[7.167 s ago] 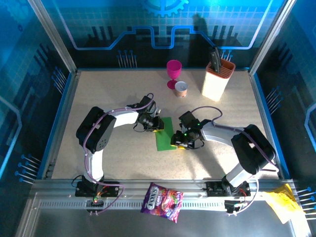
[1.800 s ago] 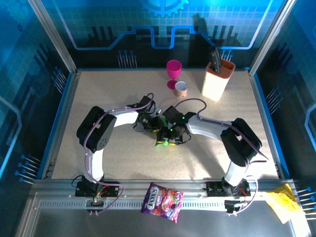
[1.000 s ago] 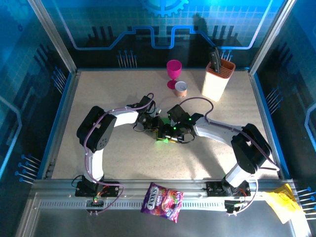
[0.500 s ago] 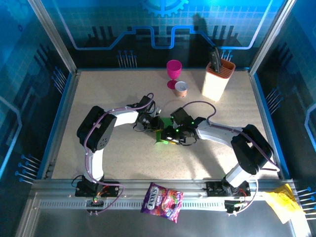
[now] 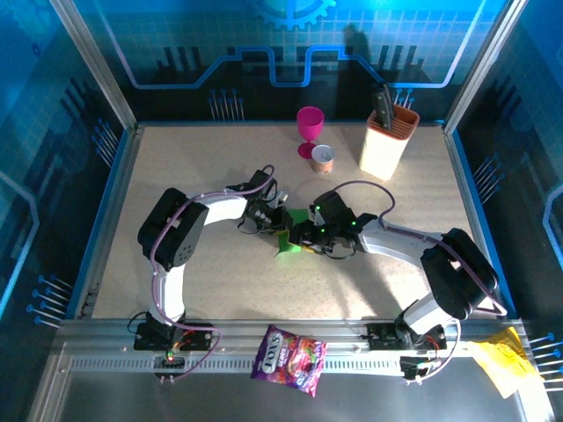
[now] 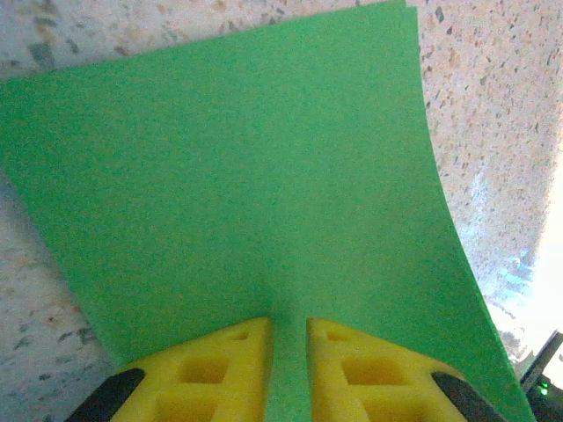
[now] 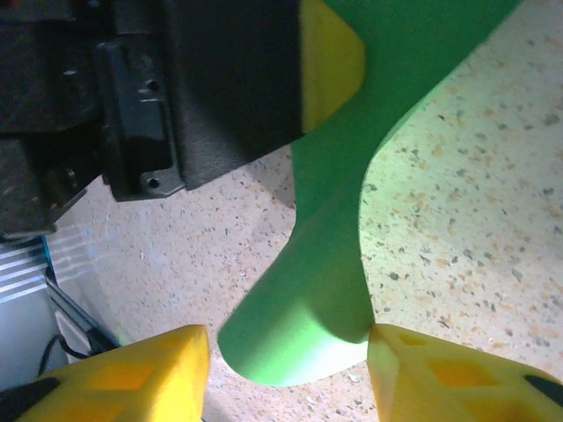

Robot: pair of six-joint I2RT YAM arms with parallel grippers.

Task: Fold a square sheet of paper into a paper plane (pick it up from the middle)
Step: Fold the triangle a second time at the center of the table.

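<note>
Watching the once-flat paper (image 7: 325, 290) loop over, we saw the left gripper (image 6: 288, 347) pressing it down near its edge — right gripper (image 7: 288, 343) straddling the loop, jaws apart, narrowing to crease.

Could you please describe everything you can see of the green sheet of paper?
The square sheet of paper is thin, plain bright green and unmarked. The left gripper presses it down near one edge with yellow fingers. From there it spreads out smooth, then curls over into a soft, uncreased bend low over the speckled table, between the open fingers of the right gripper.
</note>
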